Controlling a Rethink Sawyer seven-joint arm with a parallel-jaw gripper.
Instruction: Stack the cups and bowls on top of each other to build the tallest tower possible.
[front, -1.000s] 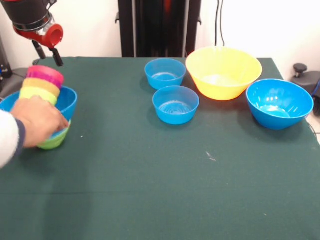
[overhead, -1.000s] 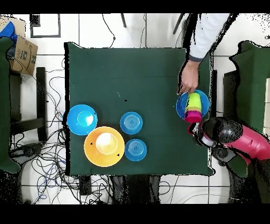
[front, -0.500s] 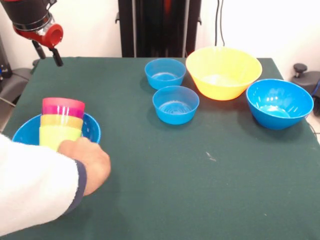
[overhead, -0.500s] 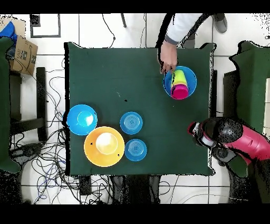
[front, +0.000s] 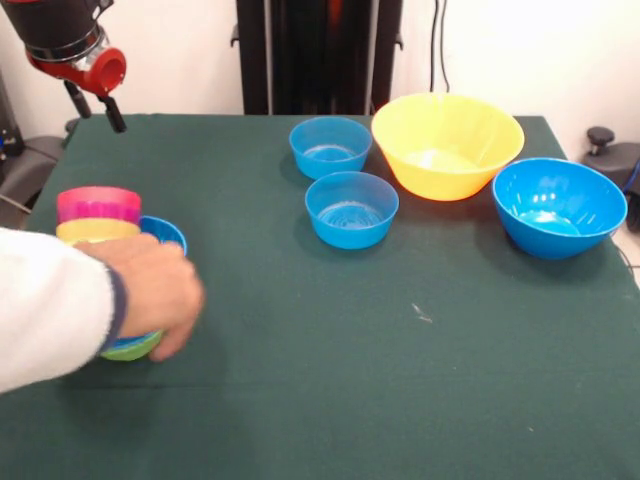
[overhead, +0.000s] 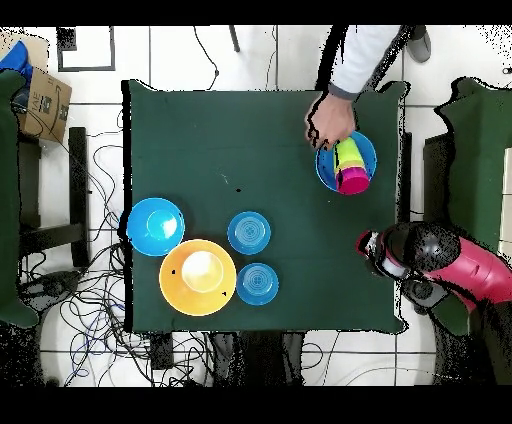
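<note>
A green-topped table (front: 380, 390) fills the front view. Nearest the camera, at lower left, a person's hand (front: 150, 290) in a white sleeve (front: 45, 305) grips a blue bowl (front: 165, 232) that sits inside a lime green bowl (front: 130, 349). A nested stack of cups (front: 97, 213), pink-red at one end, then yellow, with a lime green cup showing in the overhead view, lies in the blue bowl. The stack is tipped well over, with its pink end towards the back.

Past the middle of the table, a small blue bowl (front: 351, 209) sits mouth up. Just behind it, a second small blue bowl (front: 330, 146) stands beside a very large yellow bowl (front: 447, 145). At the right, slightly nearer, is a large blue bowl (front: 559, 207). All four stand apart, unstacked.

At upper left, the robot's gripper (front: 95, 103) hangs above the table's left side, well apart from every bowl. It holds nothing; its fingers are parted.

The step in hand looks like a person setting up the pieces, not the robot stacking. Tower building seems barely begun. The next move probably calls for the hand to clear, then for the gripper to reach a loose bowl.
</note>
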